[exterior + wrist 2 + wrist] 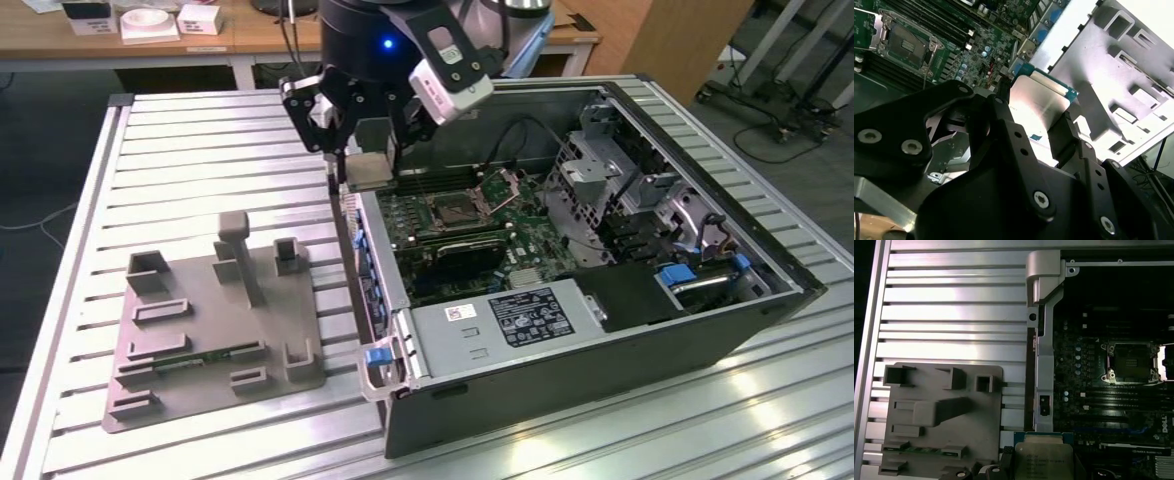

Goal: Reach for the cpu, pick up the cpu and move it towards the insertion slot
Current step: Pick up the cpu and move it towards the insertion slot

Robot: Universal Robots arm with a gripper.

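Observation:
My gripper [370, 150] is shut on the cpu [371, 162], a flat square chip with a silvery top and tan rim. It hangs above the open computer case's side wall, on the exterior view's left. In the second wrist view the cpu [1040, 100] sits clamped between the black fingers [1004, 115]. The cpu [1044, 459] also appears in the first wrist view. The insertion slot [458, 208] is a silver-framed socket with a dark centre on the motherboard, its lid [507, 186] raised. It lies inside the case, a short way from the held chip, and appears in both wrist views [904, 44] [1131, 362].
A grey plastic fixture plate [214, 320] with upright blocks lies on the ribbed metal table [200, 160], beside the case. The case wall [1043, 365] separates the plate [939, 420] from the motherboard. Drive cages [614, 190] and a power supply [527, 315] stand inside the case.

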